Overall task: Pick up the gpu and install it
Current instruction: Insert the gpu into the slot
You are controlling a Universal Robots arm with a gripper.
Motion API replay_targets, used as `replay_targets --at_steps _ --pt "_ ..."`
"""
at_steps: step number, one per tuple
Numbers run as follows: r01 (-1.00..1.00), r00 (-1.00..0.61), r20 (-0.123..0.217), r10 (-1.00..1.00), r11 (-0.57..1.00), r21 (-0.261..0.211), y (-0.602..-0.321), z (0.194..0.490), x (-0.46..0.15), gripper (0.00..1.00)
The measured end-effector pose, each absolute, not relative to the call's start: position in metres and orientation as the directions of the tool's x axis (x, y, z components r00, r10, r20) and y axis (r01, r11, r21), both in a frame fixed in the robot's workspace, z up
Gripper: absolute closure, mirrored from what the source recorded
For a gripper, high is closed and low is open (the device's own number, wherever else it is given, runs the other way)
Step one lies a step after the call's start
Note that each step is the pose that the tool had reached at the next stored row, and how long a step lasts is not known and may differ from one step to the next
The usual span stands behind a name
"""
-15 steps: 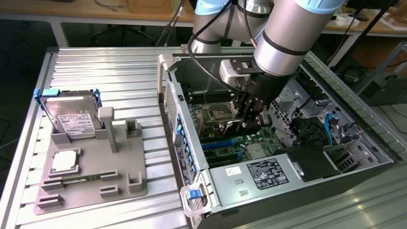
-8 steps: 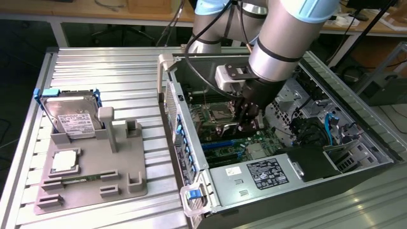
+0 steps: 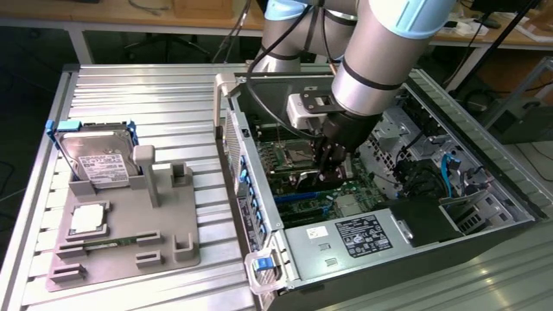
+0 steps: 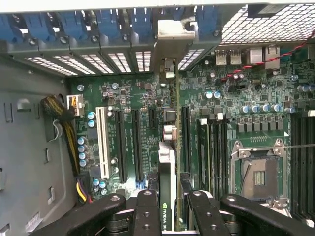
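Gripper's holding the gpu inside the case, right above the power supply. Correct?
No. The gripper holds the gpu inside the case, but above the expansion slots of the motherboard; the wrist view shows it.

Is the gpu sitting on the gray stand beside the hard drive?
No: the gpu is gripped edge-on between the jaws inside the computer case, over the motherboard.

A long wooden desk (image 3: pixel 87 14) stood at the back. Under it was a chair's wheeled foot (image 3: pixel 164 44) on the dark floor (image 3: pixel 26 97). The big metal table (image 3: pixel 147 91) had ridges.
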State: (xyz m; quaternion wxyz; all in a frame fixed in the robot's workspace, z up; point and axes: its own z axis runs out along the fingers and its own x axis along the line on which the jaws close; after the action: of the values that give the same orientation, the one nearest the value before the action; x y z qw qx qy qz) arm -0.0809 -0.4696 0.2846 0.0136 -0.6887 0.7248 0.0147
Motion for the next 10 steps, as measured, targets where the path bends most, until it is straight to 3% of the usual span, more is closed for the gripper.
replay_targets --at_steps 10 --pt "-0.999 -0.051 -0.041 -0.998 0.051 0.003 -0.4695 0.2759 -0.0829 0.73"
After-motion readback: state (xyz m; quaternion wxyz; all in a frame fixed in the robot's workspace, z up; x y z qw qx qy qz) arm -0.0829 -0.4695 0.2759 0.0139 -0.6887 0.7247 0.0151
